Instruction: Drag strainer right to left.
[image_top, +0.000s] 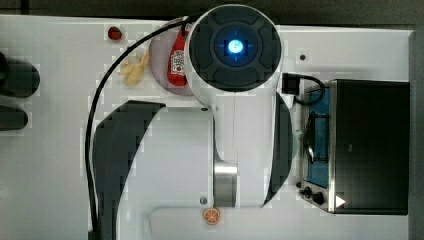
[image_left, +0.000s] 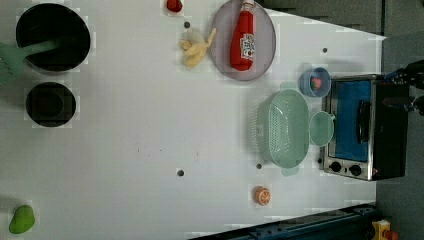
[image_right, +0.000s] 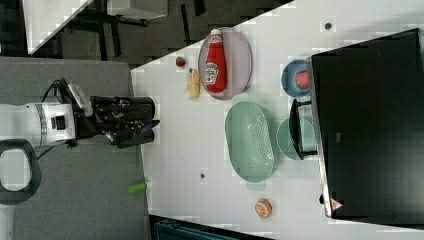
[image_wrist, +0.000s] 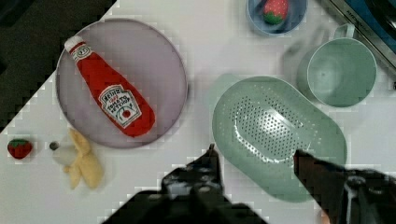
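I have the tool (image_wrist: 254, 156) moving high above the counter (image_left: 130, 130) with its fingers spread wide and nothing between them; in the wrist view the two dark fingertips frame the near rim of the strainer (image_wrist: 275, 135).

The strainer (image_left: 282, 128) sits untouched at the left view's right, in front of the toaster oven (image_left: 362, 127). The green cup (image_left: 321, 128) lies just beside it on the oven side, perhaps touching its rim. The blue bowl (image_left: 315, 81) holding a strawberry is near one end, and the grey-pink plate (image_left: 220, 50) carrying the ketchup bottle (image_left: 243, 37) is a little further along.

My worries from here, as judgement:

- If I come down on the cup side of the rim, the fingers could clip the cup and knock it against the oven.
- A shallow hold on the thin sloped wall may slip once I start dragging, leaving the strainer skewed.
- A pinch at one end would let the long oval swing as it slides, and the far end could sweep into the plate, the blue bowl or the orange slice (image_left: 261, 195).
- Pressing down too hard could tip the light strainer instead of sliding it.
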